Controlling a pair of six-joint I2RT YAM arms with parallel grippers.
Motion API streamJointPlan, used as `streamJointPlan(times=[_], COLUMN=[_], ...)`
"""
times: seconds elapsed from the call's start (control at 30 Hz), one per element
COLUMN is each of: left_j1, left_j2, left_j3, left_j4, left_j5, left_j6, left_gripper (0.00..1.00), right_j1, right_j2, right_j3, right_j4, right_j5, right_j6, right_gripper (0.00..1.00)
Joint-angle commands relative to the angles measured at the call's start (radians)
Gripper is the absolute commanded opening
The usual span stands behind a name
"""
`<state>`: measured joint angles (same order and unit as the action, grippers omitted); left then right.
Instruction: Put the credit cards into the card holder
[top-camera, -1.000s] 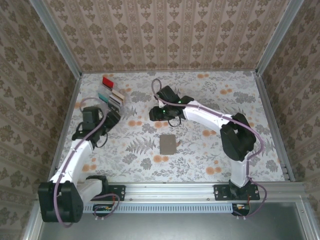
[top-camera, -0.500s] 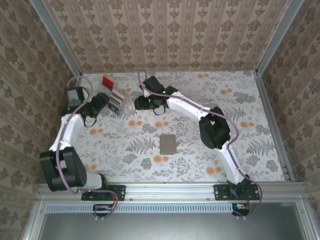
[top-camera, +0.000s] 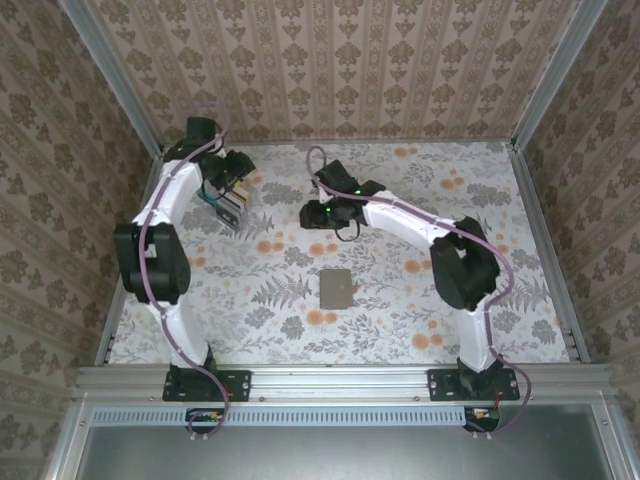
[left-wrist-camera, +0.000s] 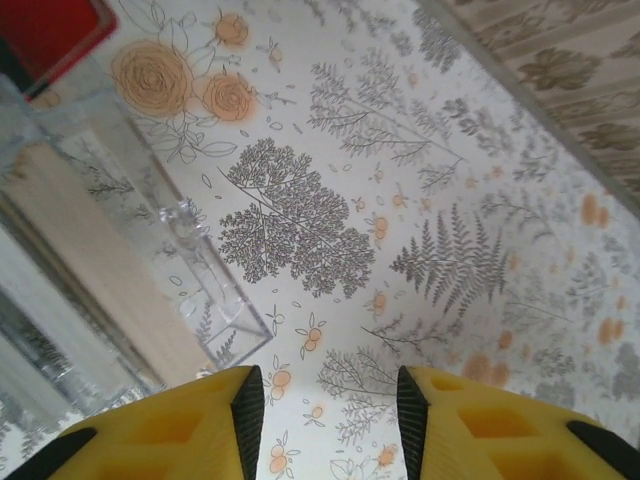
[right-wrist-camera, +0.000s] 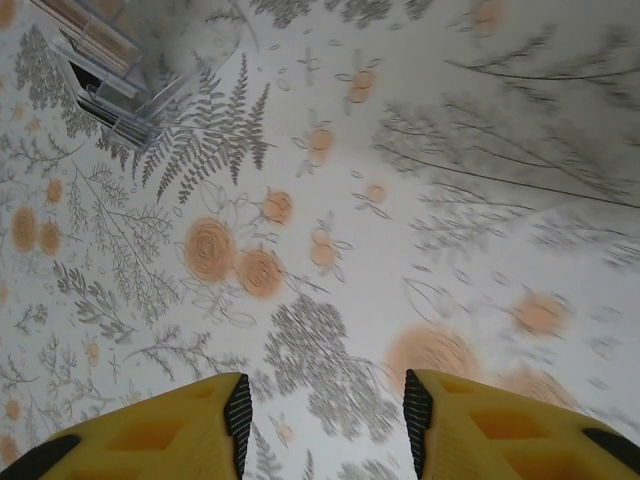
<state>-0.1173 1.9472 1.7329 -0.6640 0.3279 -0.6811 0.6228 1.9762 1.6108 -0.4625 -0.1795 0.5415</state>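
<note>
Thin plastic credit cards (left-wrist-camera: 45, 30), red and beige among them, racked far left; flat grey square card holder (top-camera: 337, 288) mid-table.
The left gripper (left-wrist-camera: 330, 400) hangs beside the clear plastic slotted rack (left-wrist-camera: 215, 300), jaws apart, empty. The right gripper (right-wrist-camera: 322, 410), likewise parted, is right of it. Cards on edge; holder slightly skewed.

Left arm (top-camera: 166, 200) far forward, right arm (top-camera: 410, 222) angled leftward; both jaws parted, empty.
</note>
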Motion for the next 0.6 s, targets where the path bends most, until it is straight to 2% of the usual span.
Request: streamJointPlan(times=[0.0,0.23,0.57], left_j1=[-0.025,-0.060,-0.087], left_j2=[0.065,0.173,0.236], left_j3=[0.099,0.225,0.311], left_j4=[-0.120,-0.167,-0.248], left_j5=[-0.085,-0.104,-0.216], left_j6=[-0.031,-0.026,-0.056], left_gripper=[0.42,0.44,0.45], right_j1=[-0.001,-0.001,-0.003], right_j2=[-0.126,-0.234,-0.261], right_j3=[-0.072,-0.222,-0.270], right_j4=[0.033,0.041,0.015], right_j5=[0.056,0.076,0.095], right_j6=[0.008,0.015,0.012], right_gripper=[0.47,0.47,0.47])
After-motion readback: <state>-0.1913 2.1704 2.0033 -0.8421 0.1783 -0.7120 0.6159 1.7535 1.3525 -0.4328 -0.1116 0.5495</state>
